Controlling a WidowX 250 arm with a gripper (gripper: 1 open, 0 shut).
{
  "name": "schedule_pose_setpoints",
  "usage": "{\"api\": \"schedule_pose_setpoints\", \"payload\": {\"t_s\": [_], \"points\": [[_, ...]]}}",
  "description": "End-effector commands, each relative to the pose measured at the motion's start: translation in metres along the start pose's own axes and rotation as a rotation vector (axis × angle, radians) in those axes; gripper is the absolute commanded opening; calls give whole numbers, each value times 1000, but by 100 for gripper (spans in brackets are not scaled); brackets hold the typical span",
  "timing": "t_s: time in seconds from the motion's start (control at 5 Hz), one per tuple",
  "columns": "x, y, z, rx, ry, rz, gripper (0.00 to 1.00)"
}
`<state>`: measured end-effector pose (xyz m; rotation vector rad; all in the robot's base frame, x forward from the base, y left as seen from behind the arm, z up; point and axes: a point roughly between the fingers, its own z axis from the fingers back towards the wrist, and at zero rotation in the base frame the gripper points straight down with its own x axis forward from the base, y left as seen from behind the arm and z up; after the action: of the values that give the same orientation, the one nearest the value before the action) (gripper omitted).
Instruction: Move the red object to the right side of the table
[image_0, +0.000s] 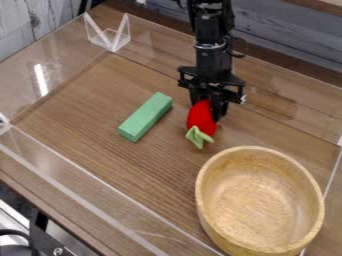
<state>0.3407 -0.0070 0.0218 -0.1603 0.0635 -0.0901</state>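
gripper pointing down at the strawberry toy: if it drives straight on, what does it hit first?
Probably the tabletop, just under the red toy at the gripper's fingertips; depth is unclear from this one view.
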Motion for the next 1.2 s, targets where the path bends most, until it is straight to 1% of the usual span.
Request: {"api": "schedule_pose_setpoints", "payload": {"t_s": [0.0, 1.0], "points": [[4, -4, 2, 13, -10, -17, 0], [9, -7, 2, 30, 11, -16, 0]]}}
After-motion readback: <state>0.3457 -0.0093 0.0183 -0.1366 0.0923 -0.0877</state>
